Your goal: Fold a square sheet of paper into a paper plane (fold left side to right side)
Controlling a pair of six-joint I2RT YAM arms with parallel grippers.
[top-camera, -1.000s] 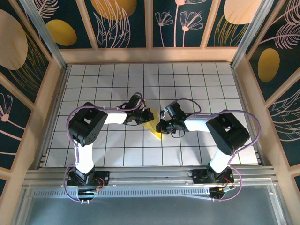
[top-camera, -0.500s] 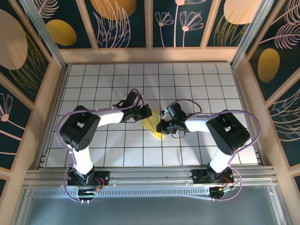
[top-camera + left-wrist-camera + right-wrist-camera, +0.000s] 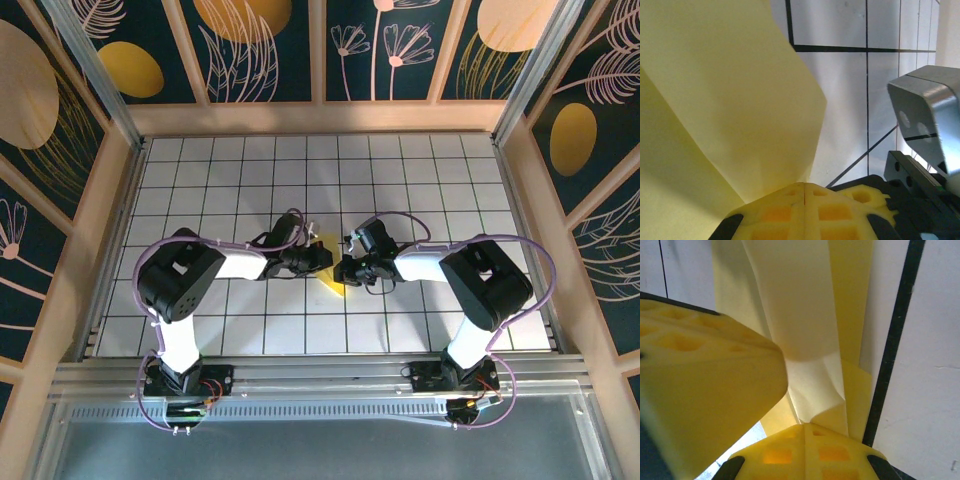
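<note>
Over table (image 3: 480, 200): one paper plane (image 3: 336, 288); left gripper (image 3: 805, 189), right gripper (image 3: 804, 429) clamping.

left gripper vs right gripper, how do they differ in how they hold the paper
The left gripper reaches in from the left; the right gripper from the right. In the wrist views, the left gripper faces one broad flap of the paper; the right gripper faces narrow folded layers. Both pairs of jaws look shut on it.
</note>
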